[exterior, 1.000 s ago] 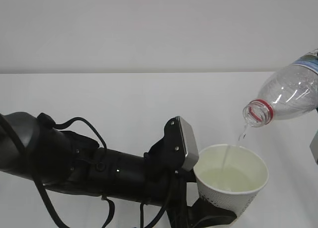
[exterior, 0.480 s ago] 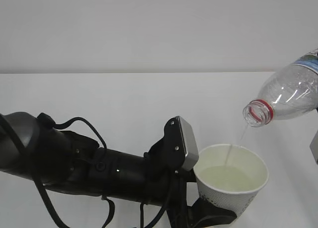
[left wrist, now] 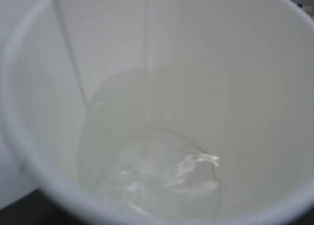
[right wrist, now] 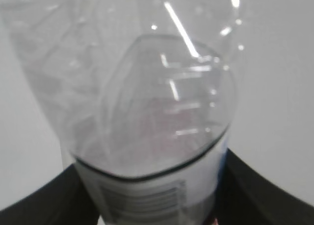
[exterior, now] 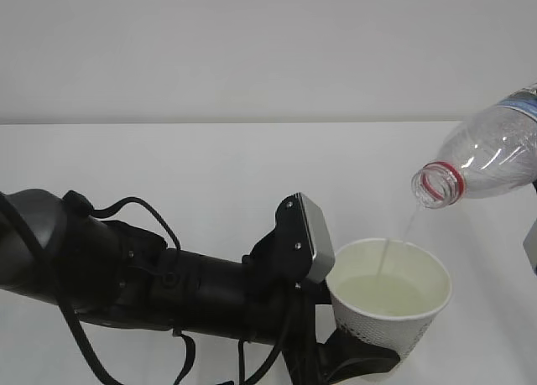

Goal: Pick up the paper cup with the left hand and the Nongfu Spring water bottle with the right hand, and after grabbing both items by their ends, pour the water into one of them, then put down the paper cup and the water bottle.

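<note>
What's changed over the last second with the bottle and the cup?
Very little. The bottle has tipped back slightly, its mouth a touch higher. The cup in the left gripper has barely moved. The thin stream of water keeps falling into the cup, and both grips are unchanged.

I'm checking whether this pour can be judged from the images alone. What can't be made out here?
- Nongfu Spring water bottle: base cut off by the exterior view's right edge.
- Right hand: only dark edges beside the bottle; fingertips hidden.
- Left hand: grip under the paper cup cut off below.
</note>
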Available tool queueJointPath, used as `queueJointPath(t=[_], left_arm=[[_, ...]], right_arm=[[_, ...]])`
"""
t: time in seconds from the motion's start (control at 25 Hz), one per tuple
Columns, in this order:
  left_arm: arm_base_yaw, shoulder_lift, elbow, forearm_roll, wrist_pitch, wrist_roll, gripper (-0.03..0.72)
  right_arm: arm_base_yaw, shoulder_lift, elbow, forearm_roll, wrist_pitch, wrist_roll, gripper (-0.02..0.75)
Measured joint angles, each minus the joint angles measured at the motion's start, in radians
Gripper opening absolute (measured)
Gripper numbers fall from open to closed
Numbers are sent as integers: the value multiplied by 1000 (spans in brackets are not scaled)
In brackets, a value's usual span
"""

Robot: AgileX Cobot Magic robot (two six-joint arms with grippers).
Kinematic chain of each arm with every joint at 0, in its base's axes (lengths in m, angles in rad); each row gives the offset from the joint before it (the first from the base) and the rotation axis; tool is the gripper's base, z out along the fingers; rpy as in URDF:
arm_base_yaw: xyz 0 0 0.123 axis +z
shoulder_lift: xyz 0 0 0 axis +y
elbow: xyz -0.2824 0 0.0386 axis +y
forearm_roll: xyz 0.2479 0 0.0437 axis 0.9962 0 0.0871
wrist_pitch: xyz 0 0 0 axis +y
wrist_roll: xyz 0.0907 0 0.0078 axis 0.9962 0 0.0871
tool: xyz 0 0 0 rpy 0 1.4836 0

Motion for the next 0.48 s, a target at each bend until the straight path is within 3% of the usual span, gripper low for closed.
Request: queueJointPath(t=[0.48], left_arm=[[0, 0, 0, -13, 18, 40, 519]], right_arm=[[0, 0, 0, 0, 0, 195, 458]])
